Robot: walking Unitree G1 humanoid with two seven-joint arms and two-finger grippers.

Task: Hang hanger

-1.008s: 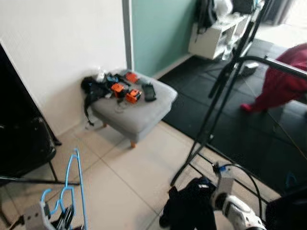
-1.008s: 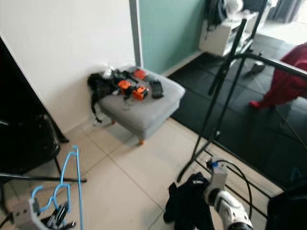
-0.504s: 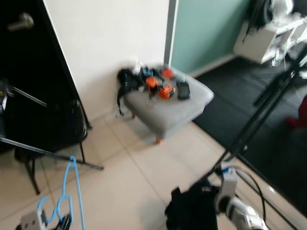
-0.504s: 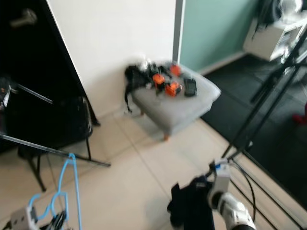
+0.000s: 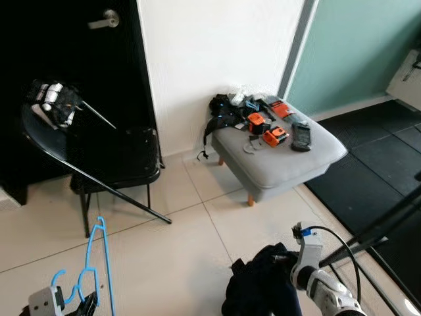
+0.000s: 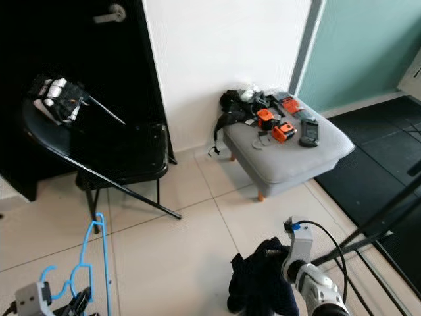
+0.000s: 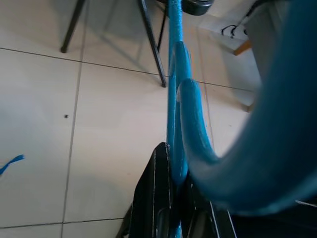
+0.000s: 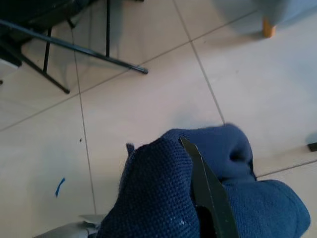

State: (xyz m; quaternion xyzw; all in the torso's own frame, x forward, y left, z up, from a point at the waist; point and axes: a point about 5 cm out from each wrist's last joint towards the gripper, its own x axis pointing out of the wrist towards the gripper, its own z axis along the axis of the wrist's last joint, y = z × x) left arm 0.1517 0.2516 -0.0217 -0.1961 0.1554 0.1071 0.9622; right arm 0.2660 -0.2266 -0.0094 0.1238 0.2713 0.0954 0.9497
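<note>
No legible writing or brand mark is made out on any item. A thin bright-blue wire hanger is held at the lower left of the head views by the left gripper, whose black fingers are seen in the left wrist view closed against the blue wire. The hanger is carried roughly upright, its long axis running from the gripper up and away from the robot, with the curved parts close to the gripper and a narrow bend at the far upper end. A dark navy knitted garment is bunched at the right gripper, low in the head views; one black finger is seen lying against the cloth, pressed into its folds, but how far the pair is parted cannot be told. The floor is of large pale beige tiles with thin grout lines. A black folding chair stands before a black door with a metal lever handle, with a small black-and-white object at its back. Beside a white wall, a grey upholstered footstool on wooden legs carries orange and black small devices. A teal wall panel and dark floor mats lie to the right.
</note>
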